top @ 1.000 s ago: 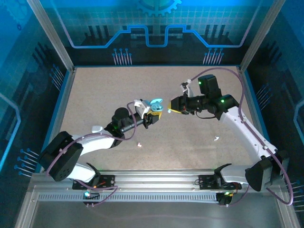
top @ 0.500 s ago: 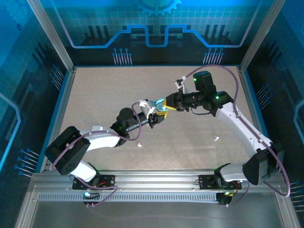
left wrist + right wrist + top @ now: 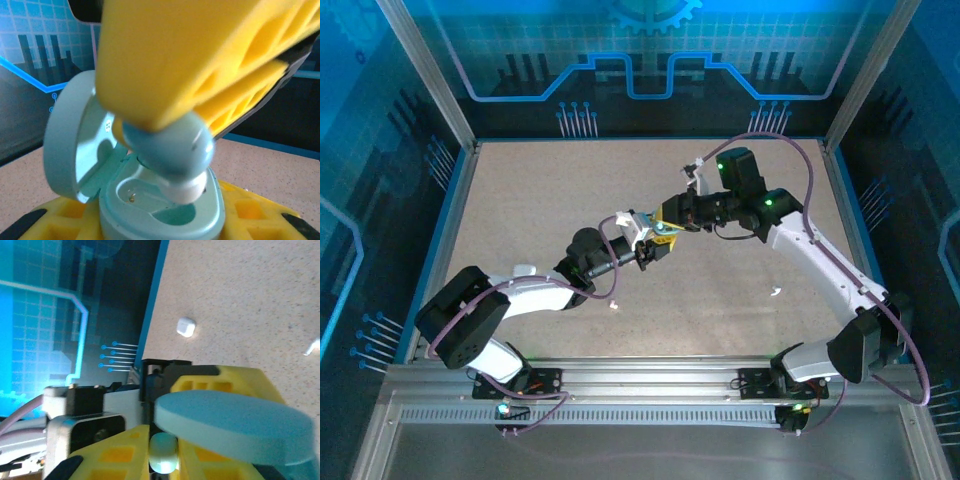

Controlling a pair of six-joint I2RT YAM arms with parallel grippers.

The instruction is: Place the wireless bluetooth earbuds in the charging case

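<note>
Top external | left hand [image 3: 646, 244] is clamped on open case [image 3: 115, 210] | right hand [image 3: 670, 222] is clamped on earbud [image 3: 167, 150] | both are held above table [image 3: 520, 200] | left wrist: earbud tip is seen at case well

L arm [image 3: 535, 293] & R arm [image 3: 820, 265]: white shells, black joints, purple cables [image 3: 775, 137] looped alongside. Green LEDs [image 3: 767, 201] on R arm. Tool fingers [image 3: 175, 60] yellow w/ lattice cut-outs, black trim.

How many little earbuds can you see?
3. A pale blue earbud in the right end effector over the case; left white earbud and right white earbud on the table. More may be hidden.
</note>
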